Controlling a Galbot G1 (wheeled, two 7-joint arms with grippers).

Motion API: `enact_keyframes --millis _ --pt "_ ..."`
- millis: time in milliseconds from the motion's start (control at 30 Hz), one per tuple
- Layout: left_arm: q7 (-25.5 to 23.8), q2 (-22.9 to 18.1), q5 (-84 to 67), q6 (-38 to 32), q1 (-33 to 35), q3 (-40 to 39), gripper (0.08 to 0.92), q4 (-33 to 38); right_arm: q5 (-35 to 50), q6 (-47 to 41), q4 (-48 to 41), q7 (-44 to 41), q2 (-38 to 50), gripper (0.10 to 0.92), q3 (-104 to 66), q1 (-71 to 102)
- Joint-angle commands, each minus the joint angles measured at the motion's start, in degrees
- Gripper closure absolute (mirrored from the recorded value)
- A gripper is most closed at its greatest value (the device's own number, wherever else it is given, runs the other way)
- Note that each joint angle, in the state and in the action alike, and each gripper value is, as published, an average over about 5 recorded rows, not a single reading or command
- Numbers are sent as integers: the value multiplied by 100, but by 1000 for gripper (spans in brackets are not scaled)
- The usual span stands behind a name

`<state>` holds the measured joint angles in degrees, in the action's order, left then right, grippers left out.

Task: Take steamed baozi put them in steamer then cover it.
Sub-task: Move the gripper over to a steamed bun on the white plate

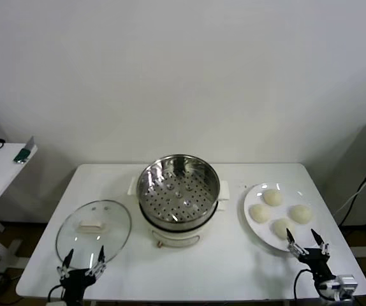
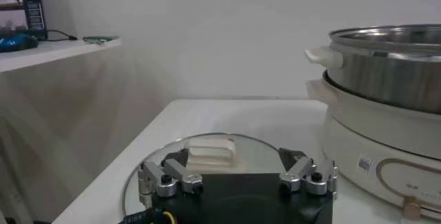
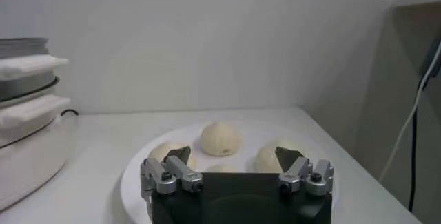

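White tabletop (image 1: 189, 268) against a plain pale wall. Four cream-white round dough buns (image 1: 272, 197) lie on a flat white plate (image 1: 254, 224), just ahead of the right gripper (image 1: 308, 243), jaws spread and empty. Shiny round steel steamer pot (image 1: 178, 191) on its cream base stands uncovered between both grippers; its clear glass lid (image 1: 94, 229) lies flat just ahead of the left gripper (image 1: 83, 259), jaws spread

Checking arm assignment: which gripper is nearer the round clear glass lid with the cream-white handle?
Left. The left gripper sits at the glass lid's near edge; the right gripper is across the table by the white plate.
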<state>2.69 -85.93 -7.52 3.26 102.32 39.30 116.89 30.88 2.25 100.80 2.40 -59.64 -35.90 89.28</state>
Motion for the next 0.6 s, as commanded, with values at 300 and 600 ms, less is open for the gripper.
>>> enact_keyframes --millis 300,600 --pt "7 37 -11 -16 18 -17 177 43 -541 -1567 -392 19 1227 203 736 -2605" --pt "21 15 25 -59 64 -73 177 68 -1510 -1681 -1797 -3039 3281 203 4219 -6160"
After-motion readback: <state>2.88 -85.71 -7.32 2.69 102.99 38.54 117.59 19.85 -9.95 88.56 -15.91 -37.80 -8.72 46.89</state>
